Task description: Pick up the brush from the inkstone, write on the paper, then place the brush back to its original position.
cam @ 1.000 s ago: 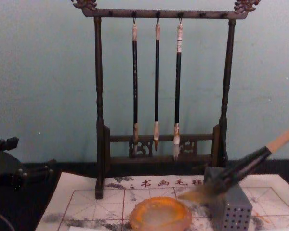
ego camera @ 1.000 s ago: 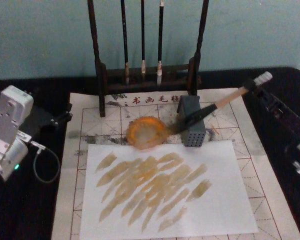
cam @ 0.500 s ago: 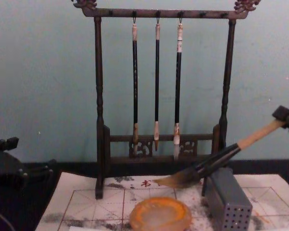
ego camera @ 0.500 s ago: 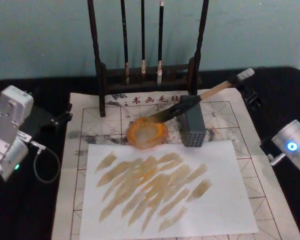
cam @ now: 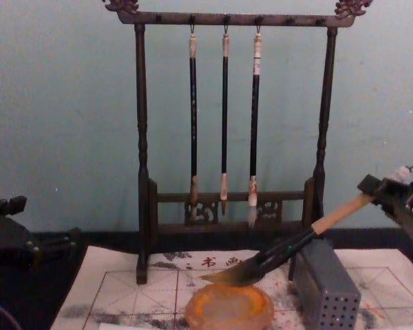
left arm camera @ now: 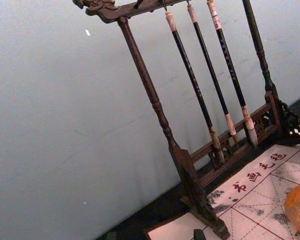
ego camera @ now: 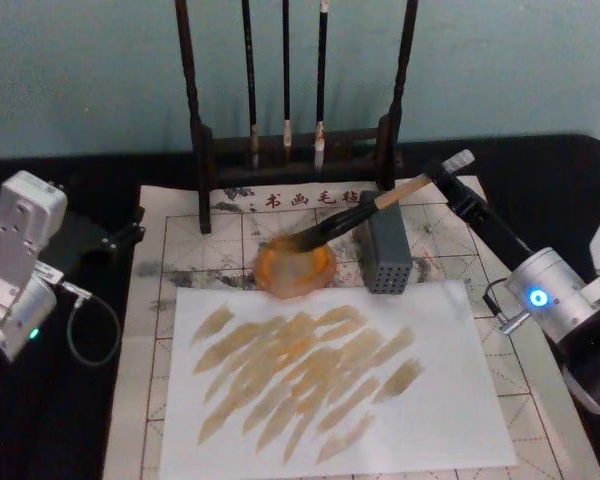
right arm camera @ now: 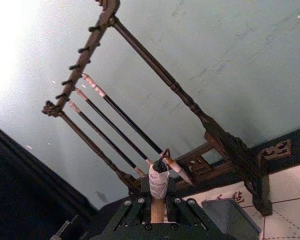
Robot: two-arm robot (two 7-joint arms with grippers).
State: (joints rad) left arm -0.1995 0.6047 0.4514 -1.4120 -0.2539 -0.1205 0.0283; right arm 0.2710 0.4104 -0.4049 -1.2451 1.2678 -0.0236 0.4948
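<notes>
Bristles of the brush hang over the inkstone, right gripper clamping its end, left gripper parked; paper reads 书画毛.

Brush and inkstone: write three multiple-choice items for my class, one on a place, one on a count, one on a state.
1. Where are the bristles of the brush? A in a water cup; B over the inkstone; C on the floor.
2. How many thin brushes hang on the rack? A two; B three; C four.
3. What state is the right gripper in? A open, empty; B shut on the inkstone; C shut on the brush.
Key: 1 B, the dark tip hangs above it. 2 B, three hang side by side. 3 C, it clamps the handle's far end. The left gripper is parked on the left.
</notes>
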